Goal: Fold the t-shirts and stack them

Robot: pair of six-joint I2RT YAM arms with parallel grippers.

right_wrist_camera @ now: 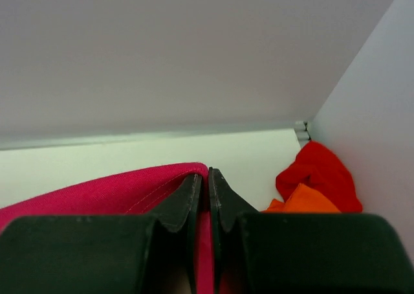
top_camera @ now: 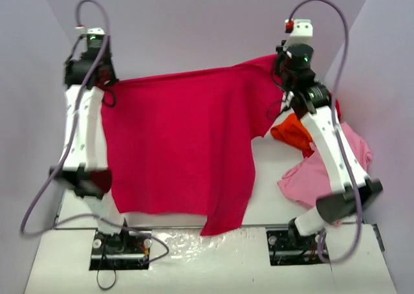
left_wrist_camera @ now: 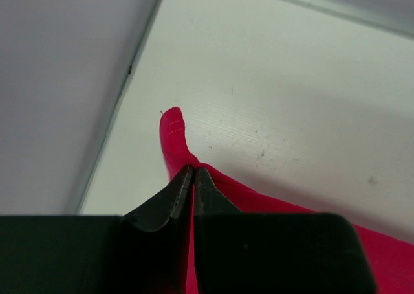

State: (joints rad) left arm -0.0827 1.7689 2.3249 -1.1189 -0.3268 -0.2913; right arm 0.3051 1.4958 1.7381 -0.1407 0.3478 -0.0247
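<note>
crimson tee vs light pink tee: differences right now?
The crimson t-shirt hangs spread between the left end effector and right end effector, both shut on its edge; the light pink t-shirt lies crumpled on the table, ungripped. The crimson t-shirt is deep red, opened wide; the light pink t-shirt pale, bunched. Both are plain, not yet folded.
</note>
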